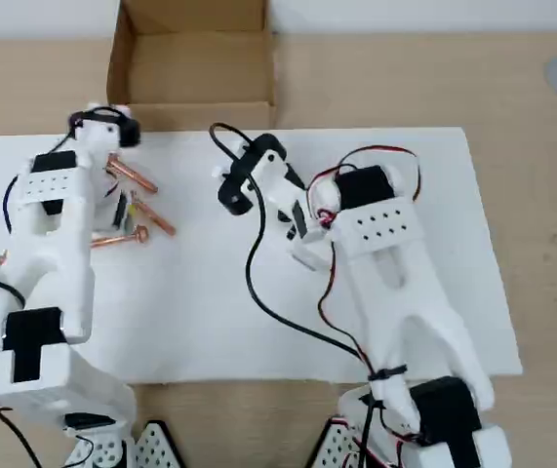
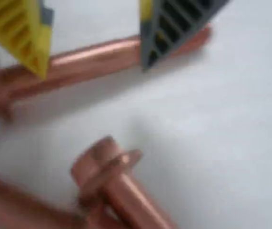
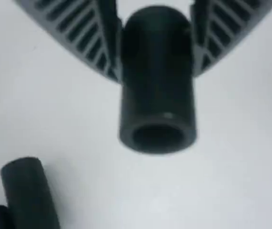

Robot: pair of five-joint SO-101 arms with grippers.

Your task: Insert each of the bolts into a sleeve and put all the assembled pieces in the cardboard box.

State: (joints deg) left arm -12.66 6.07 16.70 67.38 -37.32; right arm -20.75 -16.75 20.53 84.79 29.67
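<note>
Three bolts (image 1: 153, 216) lie by the left claw (image 2: 94, 67) near the sheet's (image 1: 210, 322) edge.

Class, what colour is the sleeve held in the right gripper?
Black; the right wrist view shows the sleeve best.

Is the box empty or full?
Empty, as far as it shows: the cardboard box has only its bare brown floor inside.

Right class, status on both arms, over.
Left end effector open over copper bolt. Right end effector shut on black sleeve. Second bolt close by.
</note>
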